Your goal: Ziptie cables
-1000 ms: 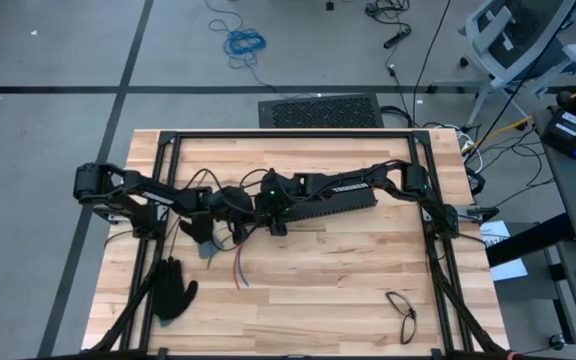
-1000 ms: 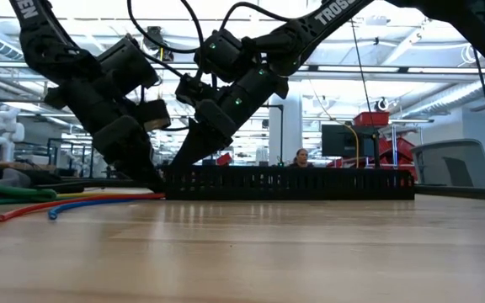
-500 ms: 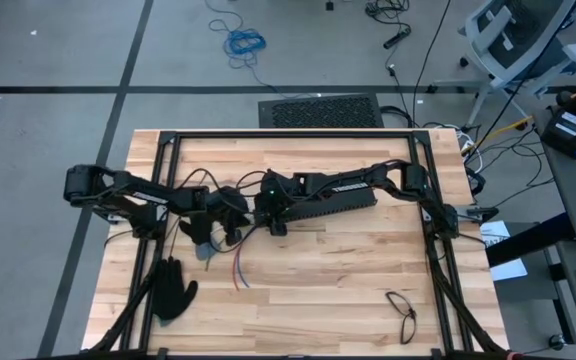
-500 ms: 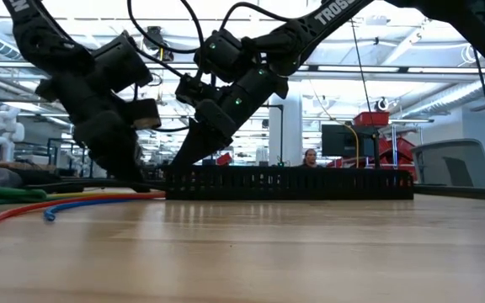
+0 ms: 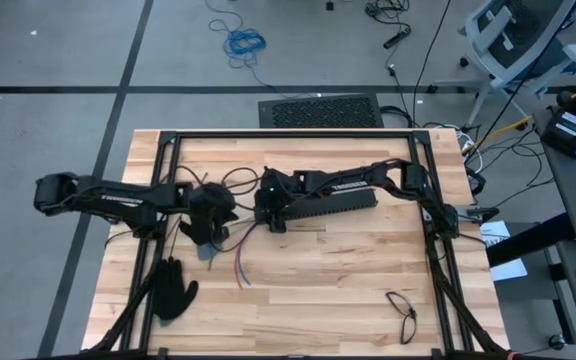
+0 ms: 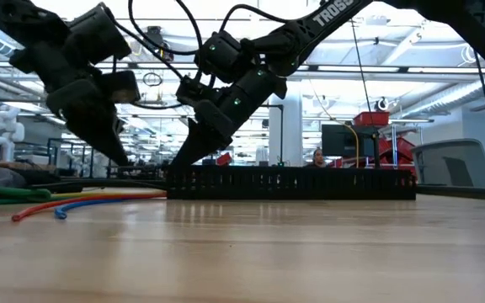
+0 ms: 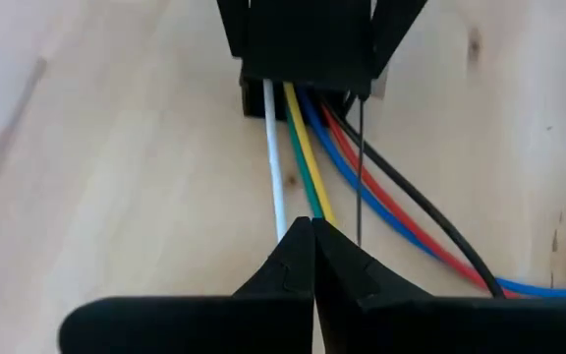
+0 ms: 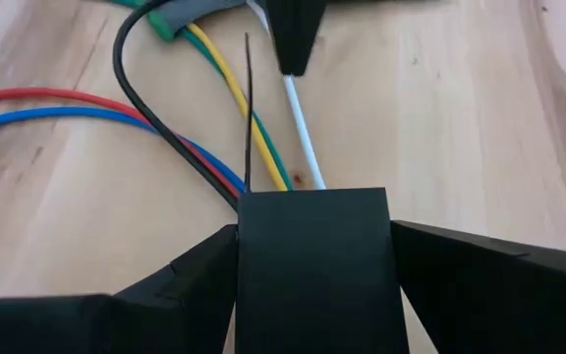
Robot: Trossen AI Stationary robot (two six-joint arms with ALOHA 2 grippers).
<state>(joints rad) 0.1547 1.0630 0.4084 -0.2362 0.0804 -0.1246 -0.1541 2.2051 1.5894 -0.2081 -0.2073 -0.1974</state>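
Observation:
The cables (image 7: 308, 157), white, yellow, green, blue, red and black, lie on the wooden table and run into the left end of a black slotted bar (image 5: 333, 205). One thin dark ziptie (image 8: 248, 108) lies among them, reaching the same end. My left gripper (image 7: 312, 231) is shut and hovers just above the cables (image 6: 91, 200), left of the bar, with nothing between its fingers. My right gripper (image 8: 312, 236) is part open around the bar's left end (image 6: 175, 177). My right gripper has the black slotted bar's left end (image 8: 312, 211) between its two fingers (image 8: 199, 265), one on each long side. The fingers slant down from the table's right and lie along the bar. The bar lies flat on the table.
A black glove (image 5: 173, 290) lies near the front left, a small grey piece (image 5: 206, 250) beside the cables, and a pair of glasses (image 5: 403, 312) at the front right. A black frame (image 5: 288, 135) runs around the table's edges.
My left gripper has risen and drawn back toward the table's left edge, away from the bar's end, staying shut. The right gripper and the bar have kept still.

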